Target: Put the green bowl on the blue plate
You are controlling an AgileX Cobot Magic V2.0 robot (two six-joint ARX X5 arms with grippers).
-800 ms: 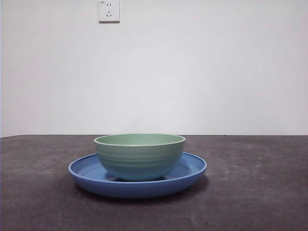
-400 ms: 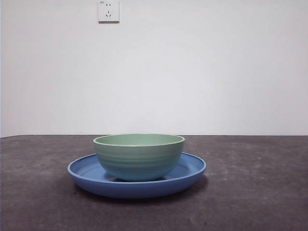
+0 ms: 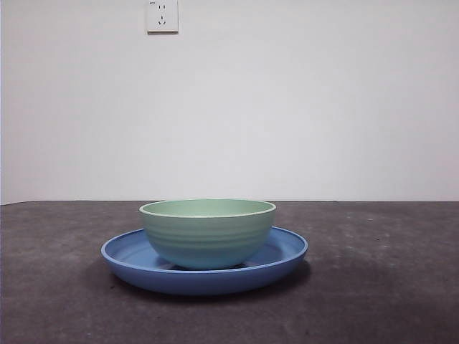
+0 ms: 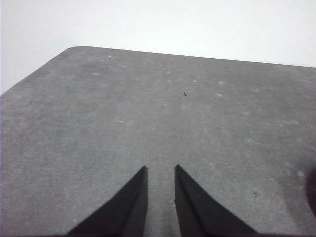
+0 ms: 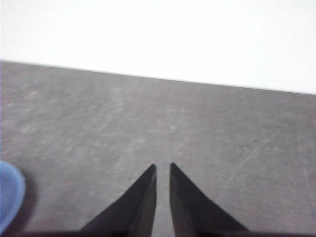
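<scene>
The green bowl [image 3: 208,233] stands upright inside the blue plate [image 3: 281,256], at about the plate's middle, on the dark grey table in the front view. No gripper touches either one, and no arm shows in the front view. My right gripper [image 5: 162,165] hovers over bare table with its jaws shut and nothing between them; a sliver of the blue plate [image 5: 9,195] shows at the edge of its view. Away from the dishes, my left gripper [image 4: 161,168] is also shut and empty above bare table.
A white wall with a socket [image 3: 162,16] stands behind the table. The table's rounded corner [image 4: 74,49] shows in the left wrist view. Grey tabletop [image 3: 380,287] stretches to both sides of the plate.
</scene>
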